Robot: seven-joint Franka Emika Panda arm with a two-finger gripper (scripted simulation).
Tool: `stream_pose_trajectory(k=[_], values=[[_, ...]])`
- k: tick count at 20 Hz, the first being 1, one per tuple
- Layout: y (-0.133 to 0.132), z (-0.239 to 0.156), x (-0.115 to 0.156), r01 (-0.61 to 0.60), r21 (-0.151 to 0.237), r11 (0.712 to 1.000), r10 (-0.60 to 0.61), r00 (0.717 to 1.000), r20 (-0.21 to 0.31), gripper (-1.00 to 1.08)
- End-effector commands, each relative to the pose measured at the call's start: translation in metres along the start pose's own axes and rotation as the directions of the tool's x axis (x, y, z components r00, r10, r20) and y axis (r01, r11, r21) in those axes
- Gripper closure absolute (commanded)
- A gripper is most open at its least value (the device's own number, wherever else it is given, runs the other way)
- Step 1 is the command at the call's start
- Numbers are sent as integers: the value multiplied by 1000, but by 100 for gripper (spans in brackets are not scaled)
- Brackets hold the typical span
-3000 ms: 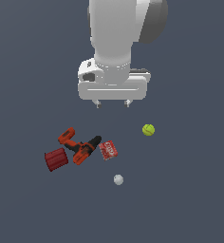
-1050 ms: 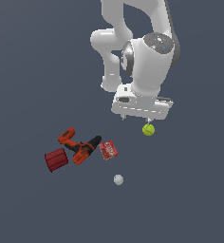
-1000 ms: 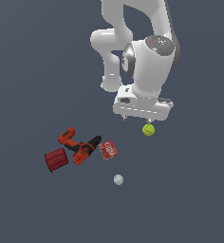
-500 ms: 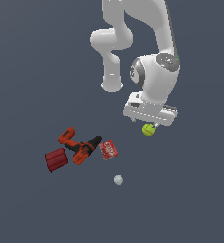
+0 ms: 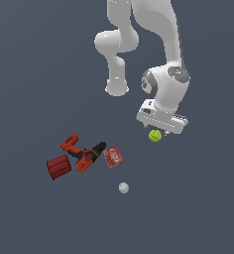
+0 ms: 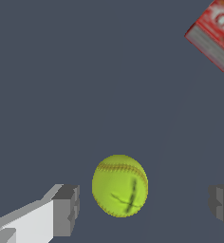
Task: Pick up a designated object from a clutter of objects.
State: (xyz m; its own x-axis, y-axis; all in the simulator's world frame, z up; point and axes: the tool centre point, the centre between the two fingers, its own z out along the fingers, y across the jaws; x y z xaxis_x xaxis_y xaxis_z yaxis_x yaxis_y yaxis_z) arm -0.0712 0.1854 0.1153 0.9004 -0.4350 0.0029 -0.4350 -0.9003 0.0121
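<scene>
Spread jaws bracket the small yellow-green stitched ball (image 6: 119,185); off-centre closure could roll it away across the surface.

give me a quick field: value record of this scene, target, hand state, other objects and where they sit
target: yellow-green ball, alone on the floor, apart from the rest
hand: hand open, low over the ball, one finger on each side, neither touching it
grasp: not yet made
cluster: power drill, dark red cylinder and red box, toward the exterior view's left of the ball
stray: grey-white ball, apart from the cluster
surface: plain dark grey floor
</scene>
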Motion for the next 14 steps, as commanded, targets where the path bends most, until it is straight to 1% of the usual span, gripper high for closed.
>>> stream_pose_trajectory(k=[1, 8, 14], values=[[-4, 8, -9, -27, 4, 1000, 27, 1000, 0, -92], [-9, 21, -25, -71, 11, 997, 71, 997, 3, -92], [-10, 23, -28, -77, 11, 997, 77, 997, 4, -92]])
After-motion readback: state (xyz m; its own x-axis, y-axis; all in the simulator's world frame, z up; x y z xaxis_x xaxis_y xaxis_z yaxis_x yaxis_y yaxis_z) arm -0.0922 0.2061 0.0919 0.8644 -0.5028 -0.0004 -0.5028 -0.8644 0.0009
